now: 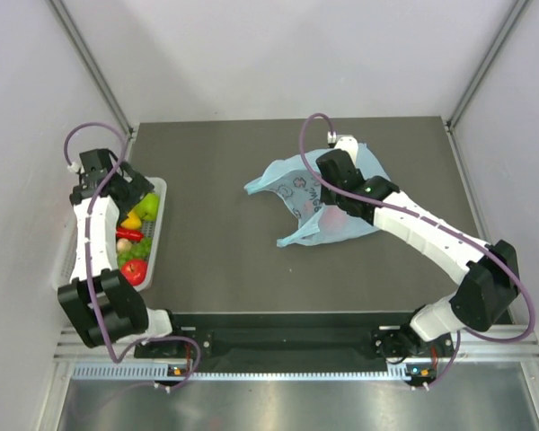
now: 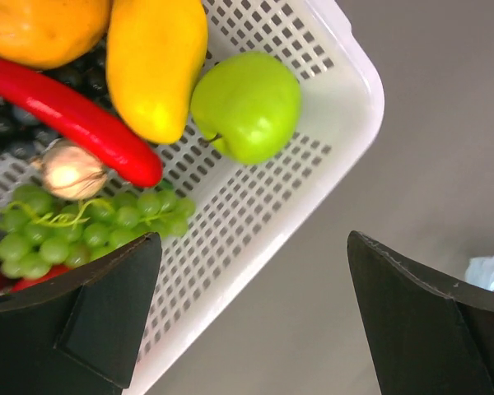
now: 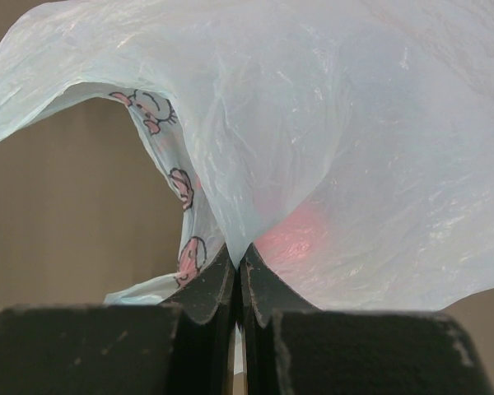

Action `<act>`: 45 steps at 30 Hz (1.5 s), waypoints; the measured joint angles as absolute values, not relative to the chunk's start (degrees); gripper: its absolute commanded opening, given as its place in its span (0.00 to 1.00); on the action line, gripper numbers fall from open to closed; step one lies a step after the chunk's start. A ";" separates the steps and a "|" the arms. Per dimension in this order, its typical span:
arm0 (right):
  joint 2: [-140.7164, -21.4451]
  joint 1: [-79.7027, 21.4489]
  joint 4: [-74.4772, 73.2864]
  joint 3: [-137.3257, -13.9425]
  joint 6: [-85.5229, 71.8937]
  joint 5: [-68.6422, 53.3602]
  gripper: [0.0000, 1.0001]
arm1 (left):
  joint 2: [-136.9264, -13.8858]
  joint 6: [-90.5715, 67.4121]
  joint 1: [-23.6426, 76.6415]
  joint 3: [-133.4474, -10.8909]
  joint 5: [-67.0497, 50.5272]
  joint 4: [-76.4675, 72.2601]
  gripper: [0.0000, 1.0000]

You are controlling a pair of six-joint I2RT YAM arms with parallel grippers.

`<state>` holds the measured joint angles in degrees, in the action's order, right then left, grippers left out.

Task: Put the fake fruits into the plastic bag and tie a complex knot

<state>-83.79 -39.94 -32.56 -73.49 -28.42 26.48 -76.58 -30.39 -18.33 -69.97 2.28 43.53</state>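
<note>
The light-blue plastic bag (image 1: 328, 202) lies on the dark table, right of centre. A pink-red fruit (image 3: 292, 234) shows through its film. My right gripper (image 3: 237, 259) is shut on a fold of the bag (image 3: 313, 123) and holds it up. My left gripper (image 2: 251, 317) is open and empty above the right rim of the white mesh basket (image 2: 358, 82). In the basket lie a green apple (image 2: 247, 105), a yellow mango (image 2: 155, 62), an orange (image 2: 45, 29), green grapes (image 2: 82, 226), a red chili and a garlic bulb. No knot shows.
The basket (image 1: 160, 193) stands at the table's left edge with a red apple (image 1: 135, 271) at its near end. White walls and metal posts close in the table. A bit of bag (image 2: 492, 271) shows at the right edge of the left wrist view.
</note>
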 measured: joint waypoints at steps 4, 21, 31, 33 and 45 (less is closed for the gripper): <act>-83.79 -39.94 -32.49 -73.49 -27.88 26.02 0.00 | -81.32 -32.16 -20.36 -69.97 0.38 40.42 0.99; -82.50 -39.94 -30.55 -71.02 -25.85 24.73 0.00 | -95.50 -39.62 -21.30 -69.28 0.32 30.70 0.96; -80.25 -39.94 -29.63 -69.28 -25.45 23.83 0.00 | -101.06 -41.93 -21.37 -69.89 0.38 25.02 0.44; -79.90 -39.94 -29.63 -69.28 -25.26 23.86 0.00 | -101.45 -42.15 -21.34 -70.17 -0.30 23.83 0.37; -79.57 -39.94 -29.85 -69.28 -25.06 23.83 0.00 | -86.87 -42.06 -21.21 -62.17 -2.81 23.20 0.37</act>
<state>-79.57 -39.94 -29.85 -69.28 -25.06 23.83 -86.87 -42.06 -21.21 -62.17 -2.81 23.20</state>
